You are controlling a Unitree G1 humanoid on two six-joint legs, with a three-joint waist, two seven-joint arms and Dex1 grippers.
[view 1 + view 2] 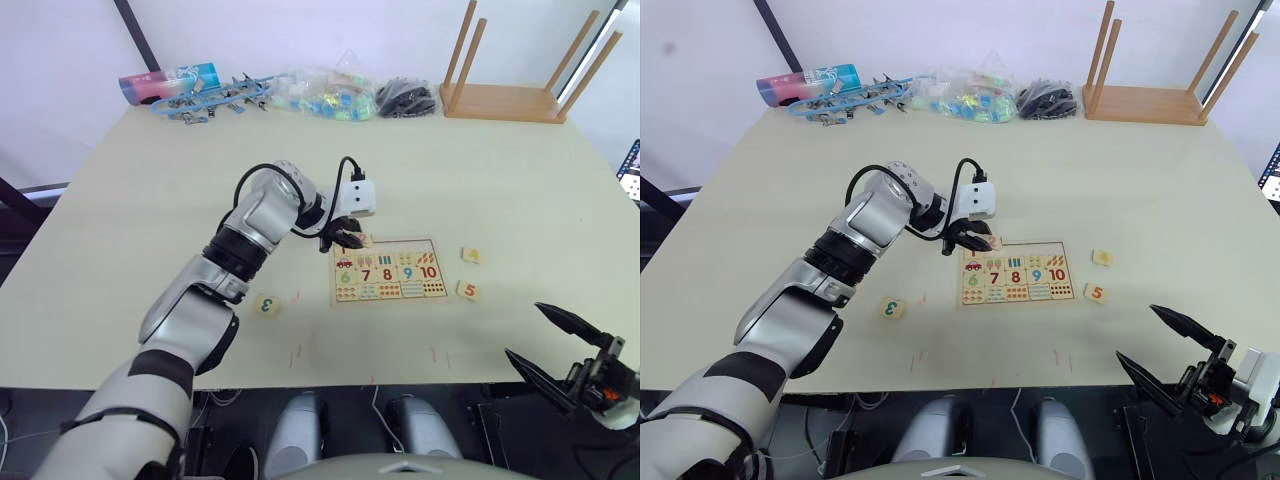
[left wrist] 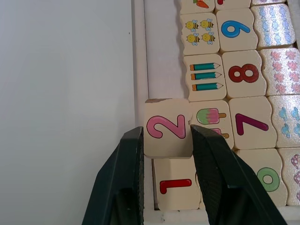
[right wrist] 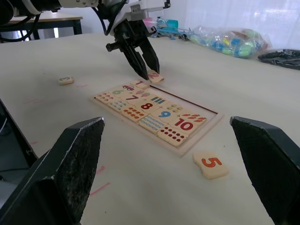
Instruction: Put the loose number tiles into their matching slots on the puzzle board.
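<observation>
Pale surface (image 1: 130, 200) against a white wall, upturned stool (image 1: 515, 75) at its far edge.
Puzzle board (image 1: 388, 271) lies centre; left hand (image 2: 164, 154) grips the 2 tile (image 2: 167, 128), tilted over the top row beside the seated 1 tile (image 2: 176, 186), as the left wrist view reveals. Right hand (image 1: 560, 350) gapes wide near the 5 tile (image 1: 467, 291); 4 tile (image 1: 471, 255) and 3 tile (image 1: 266, 304) lie loose.

Table (image 1: 150, 200): pale, matte top. Far edge, roughly 10 to 2 o'clock, holds a row of clutter. At 10 o'clock, a pink-and-blue cylinder (image 1: 165, 82) lying on its side, touching a blue tangle of clips (image 1: 215, 98). At 12, a clear bag of coloured pieces (image 1: 325, 95); just beside it, a black bundle (image 1: 405, 97). At 2, an upturned wooden stool (image 1: 505, 95), legs up.
</observation>
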